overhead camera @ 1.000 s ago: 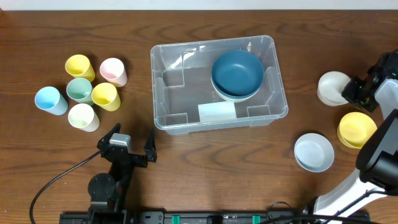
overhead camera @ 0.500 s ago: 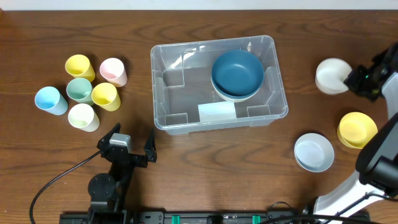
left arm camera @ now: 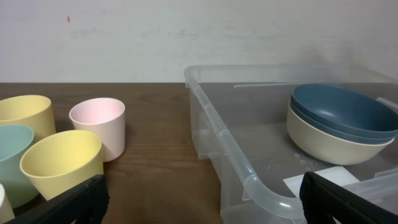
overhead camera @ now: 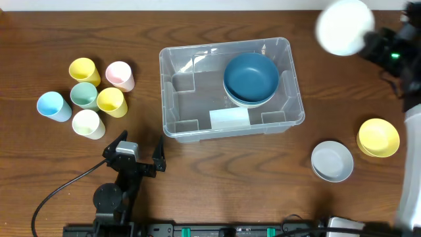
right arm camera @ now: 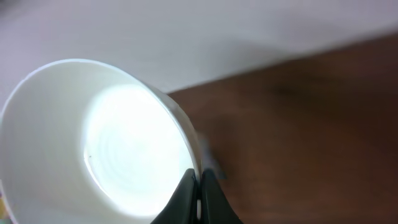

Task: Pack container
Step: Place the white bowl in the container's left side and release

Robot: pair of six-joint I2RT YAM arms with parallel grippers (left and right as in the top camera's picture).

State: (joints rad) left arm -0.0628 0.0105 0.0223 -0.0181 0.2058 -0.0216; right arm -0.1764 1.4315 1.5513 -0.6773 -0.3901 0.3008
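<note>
The large clear plastic rectangular container (overhead camera: 223, 43) sits in the middle of the dark wooden worktop (overhead camera: 342, 99), a pale label (overhead camera: 229, 119) on its base. In its far right part a dark blue bowl (overhead camera: 250, 76) nests in a cream bowl (left arm camera: 336, 146).

The right pincer (right arm camera: 199, 190) is clenched on the rim of a round white bowl (overhead camera: 343, 26), which shows blurred at the far right corner, apart from the container.

The left pincer (overhead camera: 141, 148) stands released, jaws spread wide, on the near side just in front of the container's left end and gripping nothing.

To the left, six small cups cluster together: yellow (overhead camera: 83, 69), pink (overhead camera: 120, 76), green (overhead camera: 84, 94), a second yellow (overhead camera: 111, 101), light blue (overhead camera: 52, 106) and cream (overhead camera: 87, 122).

On the right rest a yellow bowl (overhead camera: 378, 137) and a pale grey-blue bowl (overhead camera: 331, 160).
</note>
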